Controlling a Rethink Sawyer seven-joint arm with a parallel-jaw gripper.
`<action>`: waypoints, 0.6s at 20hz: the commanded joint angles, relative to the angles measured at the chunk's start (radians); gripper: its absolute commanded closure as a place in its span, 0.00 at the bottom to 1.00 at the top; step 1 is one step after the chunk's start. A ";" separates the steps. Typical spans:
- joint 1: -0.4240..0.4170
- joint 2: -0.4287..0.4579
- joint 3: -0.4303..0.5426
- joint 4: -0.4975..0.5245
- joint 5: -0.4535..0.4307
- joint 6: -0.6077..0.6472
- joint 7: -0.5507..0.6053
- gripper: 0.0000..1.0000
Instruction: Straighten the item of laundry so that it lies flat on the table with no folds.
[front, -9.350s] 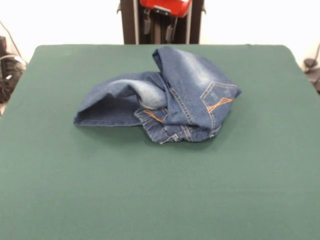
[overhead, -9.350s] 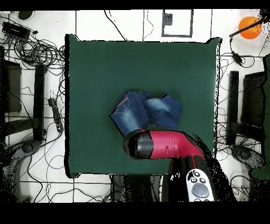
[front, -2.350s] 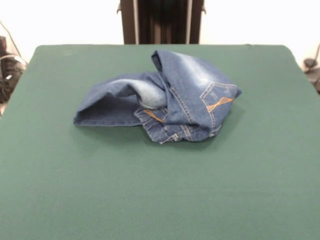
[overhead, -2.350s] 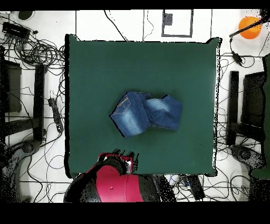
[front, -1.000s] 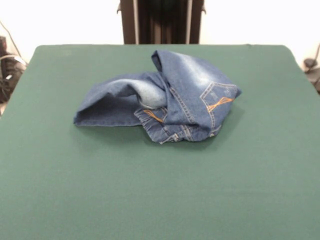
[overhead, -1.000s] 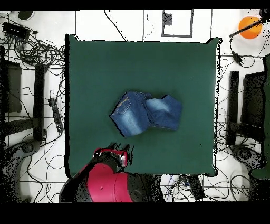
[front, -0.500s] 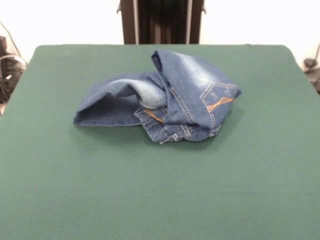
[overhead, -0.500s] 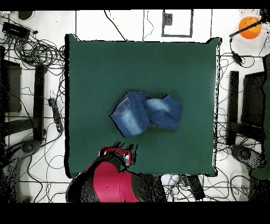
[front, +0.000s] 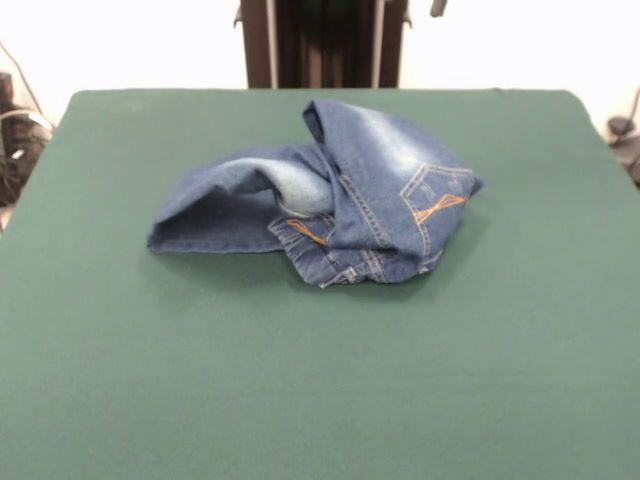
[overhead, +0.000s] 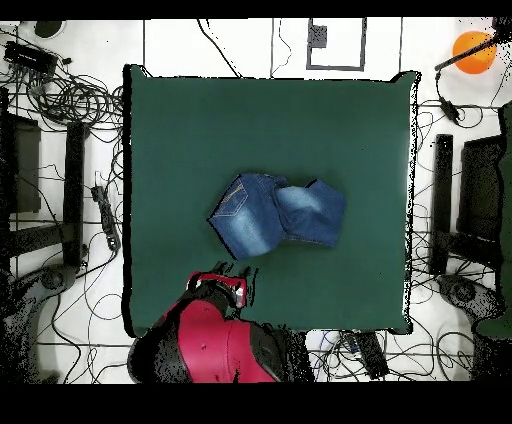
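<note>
You are at the approach step: the jeans (front: 320, 195) lie untouched in a bunched heap just above the middle of the front frame, well inside the green worktop (front: 320, 380). In the overhead view the gripper (overhead: 222, 288) sits at the lower left of the frame, over the worktop's bottom edge, near the jeans but apart from them; whether it is spread or pressed together you cannot tell. Next, I judge, you need to reach a loose edge and draw it outward. The cloth is doubled over itself: one leg opening gapes at the left, a stitched pocket with orange thread faces up at the right.
</note>
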 joint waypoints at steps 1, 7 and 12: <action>0.024 0.077 0.032 0.026 0.109 -0.109 0.266 0.00; 0.021 0.089 0.035 0.053 0.140 -0.146 0.240 0.00; 0.018 0.103 0.029 0.048 0.155 -0.166 0.218 0.00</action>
